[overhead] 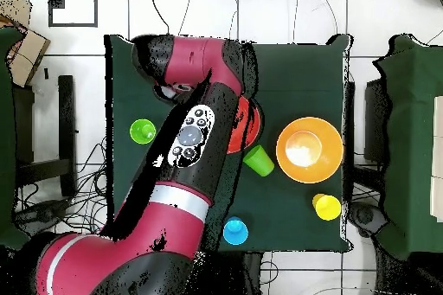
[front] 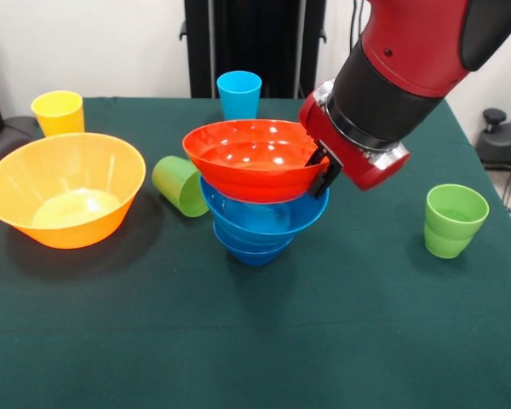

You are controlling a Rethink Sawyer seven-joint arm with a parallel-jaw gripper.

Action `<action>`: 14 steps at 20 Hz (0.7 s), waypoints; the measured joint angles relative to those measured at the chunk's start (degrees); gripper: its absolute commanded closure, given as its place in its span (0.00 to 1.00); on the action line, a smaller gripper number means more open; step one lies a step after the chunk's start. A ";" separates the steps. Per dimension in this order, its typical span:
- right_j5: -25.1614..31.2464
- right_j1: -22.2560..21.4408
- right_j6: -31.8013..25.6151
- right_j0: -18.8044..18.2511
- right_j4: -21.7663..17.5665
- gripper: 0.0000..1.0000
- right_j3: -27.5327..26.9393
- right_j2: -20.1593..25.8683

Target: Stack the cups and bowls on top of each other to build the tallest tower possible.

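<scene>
Green table (front: 238, 341) front open; claw (front: 322, 170) grasping orange-red bowl (front: 251, 158) rim atop tower (front: 260, 221).

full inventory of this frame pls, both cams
orange-red bowl: 1, top of the tower, tilted, pincer at its rim
blue bowls: nested under it at table centre, exact count unclear
yellow-orange bowl: 1, apart from the tower, upright, on the front view's left
green cup on its side: 1, between the yellow-orange bowl and the tower
upright green cup: 1, alone on the front view's right
light blue cup: 1, upright, robot's side of the table
yellow cup: 1, upright, corner behind the yellow-orange bowl
table: 1, dark green cloth
arm: 1, red and black, over the tower
pincer: 1, black, on the orange-red bowl's rim
</scene>
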 measured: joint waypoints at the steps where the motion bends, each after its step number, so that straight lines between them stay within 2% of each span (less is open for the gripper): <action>1: -0.32 -0.14 0.00 0.00 0.01 1.00 0.00 0.00; 14: -2.32 -0.18 0.00 0.00 0.00 1.00 0.43 0.00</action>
